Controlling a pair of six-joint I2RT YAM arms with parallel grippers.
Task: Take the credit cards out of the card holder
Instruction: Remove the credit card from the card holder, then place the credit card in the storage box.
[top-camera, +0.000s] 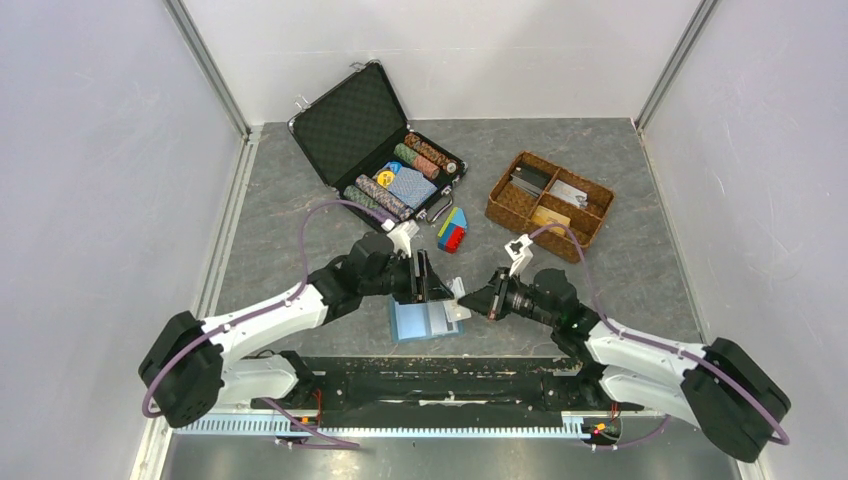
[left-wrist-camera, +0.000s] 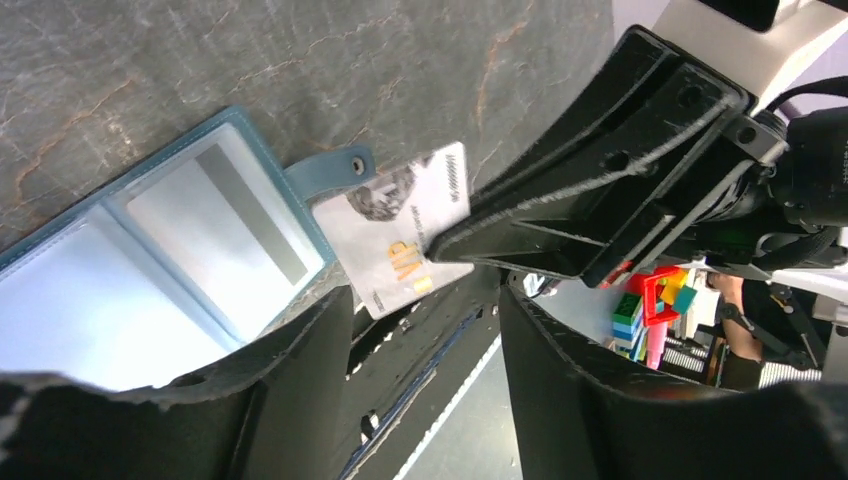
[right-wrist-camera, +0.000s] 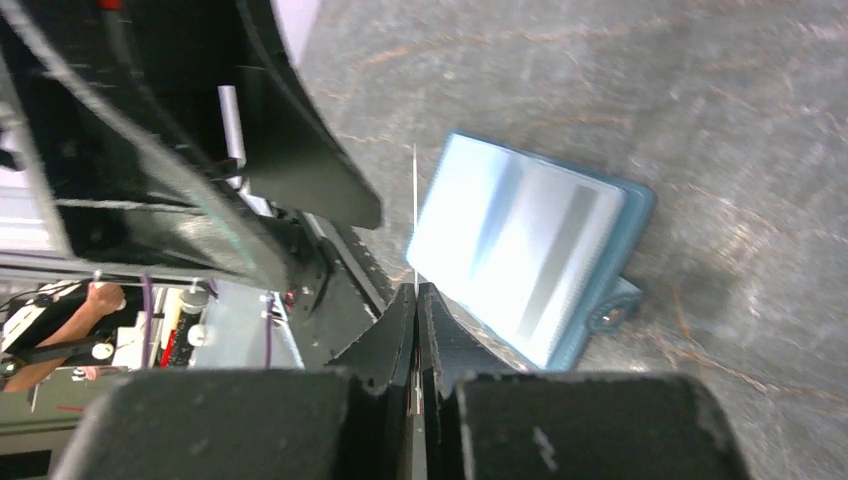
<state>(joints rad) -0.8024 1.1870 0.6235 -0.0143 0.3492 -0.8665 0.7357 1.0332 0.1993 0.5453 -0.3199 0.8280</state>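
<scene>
The light-blue card holder (top-camera: 420, 322) lies open on the table near the front edge, its clear pockets showing in the left wrist view (left-wrist-camera: 150, 270) and the right wrist view (right-wrist-camera: 520, 250). My right gripper (top-camera: 468, 302) is shut on a greyish credit card (top-camera: 457, 308) just right of the holder. The card's printed face shows in the left wrist view (left-wrist-camera: 395, 240), and it appears edge-on in the right wrist view (right-wrist-camera: 414, 200). My left gripper (top-camera: 428, 285) is open well above the table by the holder's right end, its fingers apart toward the card. I see no orange-yellow card in the holder.
An open black chip case (top-camera: 375, 140) stands at the back. Coloured bricks (top-camera: 452, 232) lie just behind my grippers. A brown wicker tray (top-camera: 505, 205) at the right back holds flat items, one yellowish (top-camera: 550, 216). The black base rail (top-camera: 430, 375) runs along the front.
</scene>
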